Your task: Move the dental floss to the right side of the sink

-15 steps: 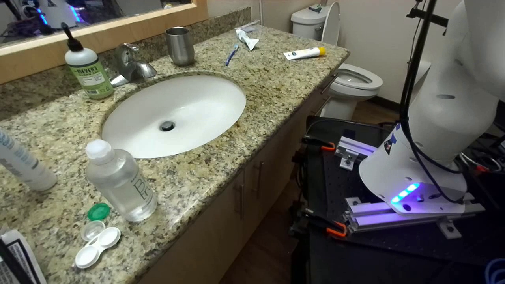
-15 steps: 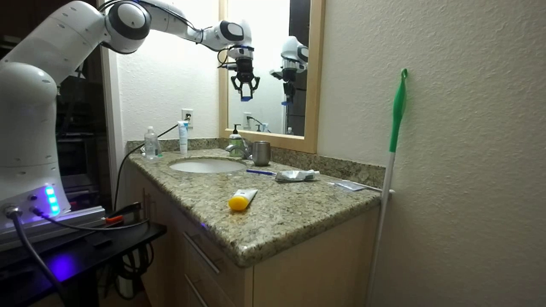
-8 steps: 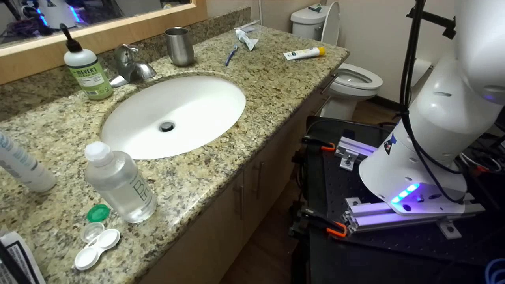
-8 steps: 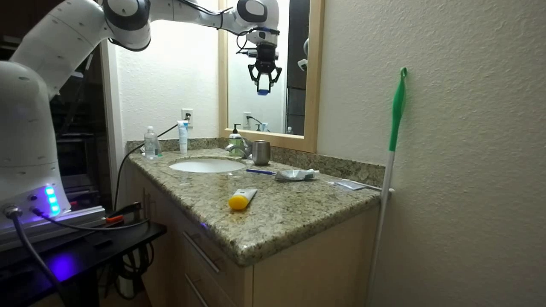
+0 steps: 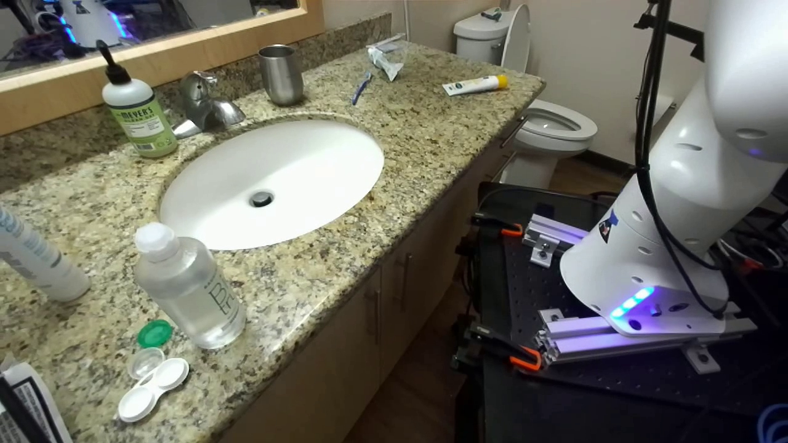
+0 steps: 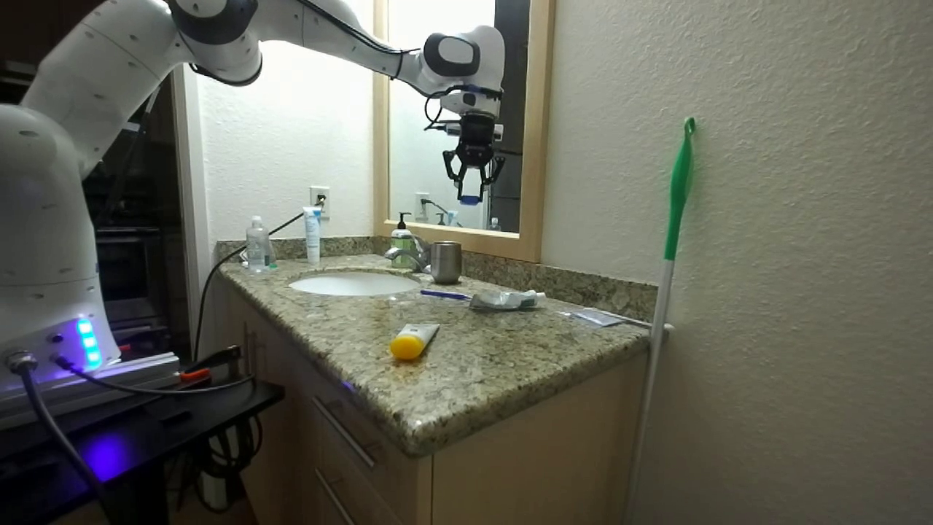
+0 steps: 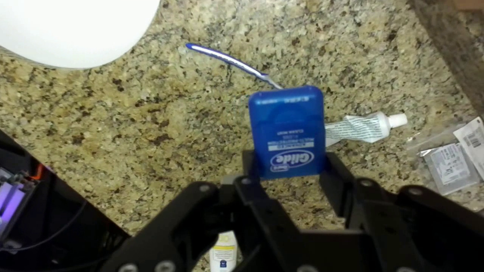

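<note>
The dental floss (image 7: 288, 128) is a flat blue box with Glide lettering. It also shows in an exterior view (image 6: 470, 200). My gripper (image 7: 290, 162) is shut on the floss, with one finger on each narrow side. The gripper (image 6: 472, 187) points down and holds the floss well above the counter, past the sink on the toilet side. The white oval sink (image 5: 308, 160) is set in the granite counter. Its edge shows at the top left of the wrist view (image 7: 75, 30). The gripper and floss are out of view in an exterior view that shows the arm base.
Below the floss lie a blue toothbrush (image 7: 227, 58) and a crumpled toothpaste tube (image 7: 363, 127). A yellow-capped tube (image 6: 414, 341) lies nearer the counter's front edge. A steel cup (image 6: 447, 262) and faucet (image 5: 206, 104) stand behind the sink. A plastic packet (image 7: 450, 166) lies by the wall.
In an exterior view the gripper, with the floss held, has moved to the right, away from over the sink. It rose slightly, then came lower. The counter items have not moved.
</note>
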You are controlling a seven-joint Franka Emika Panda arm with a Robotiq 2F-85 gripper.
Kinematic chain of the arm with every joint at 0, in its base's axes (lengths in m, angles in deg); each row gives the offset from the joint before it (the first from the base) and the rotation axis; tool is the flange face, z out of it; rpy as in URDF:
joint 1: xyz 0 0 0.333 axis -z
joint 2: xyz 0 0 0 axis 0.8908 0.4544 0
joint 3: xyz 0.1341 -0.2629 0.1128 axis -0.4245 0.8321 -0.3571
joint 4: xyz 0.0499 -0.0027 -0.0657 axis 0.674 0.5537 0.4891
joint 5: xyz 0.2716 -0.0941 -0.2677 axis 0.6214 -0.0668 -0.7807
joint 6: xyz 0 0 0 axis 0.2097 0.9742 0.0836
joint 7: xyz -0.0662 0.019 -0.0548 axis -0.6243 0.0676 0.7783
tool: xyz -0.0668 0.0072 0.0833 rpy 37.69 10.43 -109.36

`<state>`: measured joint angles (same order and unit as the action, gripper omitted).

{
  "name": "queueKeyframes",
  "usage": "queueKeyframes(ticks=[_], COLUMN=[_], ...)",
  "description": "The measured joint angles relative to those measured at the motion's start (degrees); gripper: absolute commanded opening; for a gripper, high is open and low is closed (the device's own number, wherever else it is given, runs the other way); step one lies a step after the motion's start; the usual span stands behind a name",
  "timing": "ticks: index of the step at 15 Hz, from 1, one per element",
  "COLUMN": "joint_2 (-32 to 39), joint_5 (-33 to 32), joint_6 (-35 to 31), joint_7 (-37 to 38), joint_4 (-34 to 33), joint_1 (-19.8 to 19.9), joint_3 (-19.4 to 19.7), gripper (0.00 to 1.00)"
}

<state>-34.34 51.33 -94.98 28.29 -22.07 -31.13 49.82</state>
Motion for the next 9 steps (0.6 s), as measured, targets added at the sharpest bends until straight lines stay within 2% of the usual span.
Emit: queueKeyframes(ticks=[2, 5, 6, 9], joint_2=[-1.99, -4.81, -5.24, -5.47], joint_5=[0.29, 0.29, 0.29, 0.25], joint_6=[-5.16, -6.16, -6.16, -6.21], joint_7=[-1.88, -2.33, -2.34, -2.09], joint_4=[4.24, 7.21, 7.54, 7.81], joint_1=[-0.32, -0.88, -0.95, -0.97], joint_3=[-0.08, -0.13, -0.14, -0.14], gripper=[0.45, 0.45, 0.20, 0.20])
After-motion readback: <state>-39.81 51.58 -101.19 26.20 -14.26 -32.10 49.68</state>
